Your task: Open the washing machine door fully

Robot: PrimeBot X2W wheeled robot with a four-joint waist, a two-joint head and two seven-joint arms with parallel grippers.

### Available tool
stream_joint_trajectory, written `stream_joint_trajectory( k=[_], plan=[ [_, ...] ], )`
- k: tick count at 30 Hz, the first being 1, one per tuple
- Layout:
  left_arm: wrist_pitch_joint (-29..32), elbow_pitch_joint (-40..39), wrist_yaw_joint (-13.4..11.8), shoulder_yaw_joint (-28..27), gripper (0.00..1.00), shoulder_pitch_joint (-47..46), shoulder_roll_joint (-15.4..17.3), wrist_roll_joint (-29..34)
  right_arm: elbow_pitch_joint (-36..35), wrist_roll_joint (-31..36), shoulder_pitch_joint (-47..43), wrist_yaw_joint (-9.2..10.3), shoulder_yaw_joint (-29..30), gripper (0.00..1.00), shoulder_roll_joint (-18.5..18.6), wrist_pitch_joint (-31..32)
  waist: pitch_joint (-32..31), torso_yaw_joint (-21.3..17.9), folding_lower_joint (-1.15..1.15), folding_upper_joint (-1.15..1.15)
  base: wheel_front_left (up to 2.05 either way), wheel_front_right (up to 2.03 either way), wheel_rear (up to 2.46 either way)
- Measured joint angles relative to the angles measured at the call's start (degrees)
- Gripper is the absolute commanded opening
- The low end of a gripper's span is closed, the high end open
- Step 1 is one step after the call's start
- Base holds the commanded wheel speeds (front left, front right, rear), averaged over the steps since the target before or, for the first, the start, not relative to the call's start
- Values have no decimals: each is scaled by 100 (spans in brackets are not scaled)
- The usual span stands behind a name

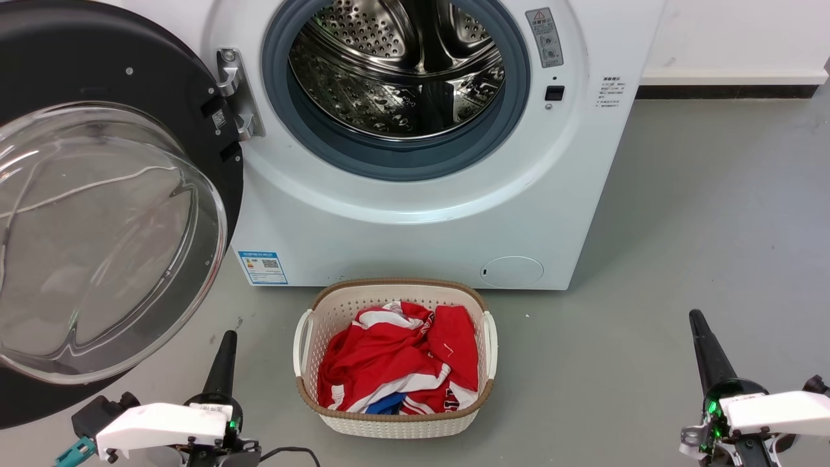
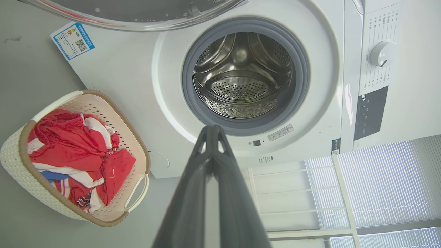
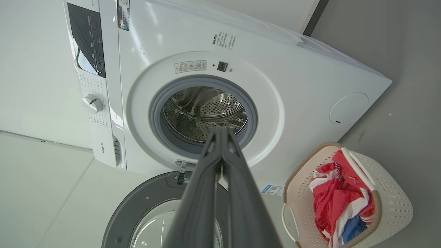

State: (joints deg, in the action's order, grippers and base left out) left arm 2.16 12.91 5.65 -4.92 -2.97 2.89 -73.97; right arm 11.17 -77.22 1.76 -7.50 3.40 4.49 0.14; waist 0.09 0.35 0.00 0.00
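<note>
While washing machine door (image 1: 97, 227) hangs swung wide on hinge (image 1: 237, 94), left of drum (image 1: 395, 71), inner face is toward head camera: wide dark rim, big clear domed glass bowl, floor visible through it. Left gripper (image 1: 227, 340) near door's lower edge, looks apart, fingers pressed together, empty. Right gripper (image 1: 697, 321) well off right, same deal. Basket (image 1: 324, 415) of red clothes (image 1: 395, 363) in front of machine.

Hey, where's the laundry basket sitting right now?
In the head view the laundry basket sits on the floor at lower centre, in front of the washing machine, right of the open washing machine door, between the left gripper and right gripper.
</note>
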Motion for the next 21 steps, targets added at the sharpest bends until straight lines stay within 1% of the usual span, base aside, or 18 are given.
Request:
stream_joint_trajectory(
  k=[21],
  plan=[
    [252,60,99,-93,0,-189,0,-1031,160,-948,210,0,64,0,-4,282,5,-19,0,0,0,0,0]
  ],
)
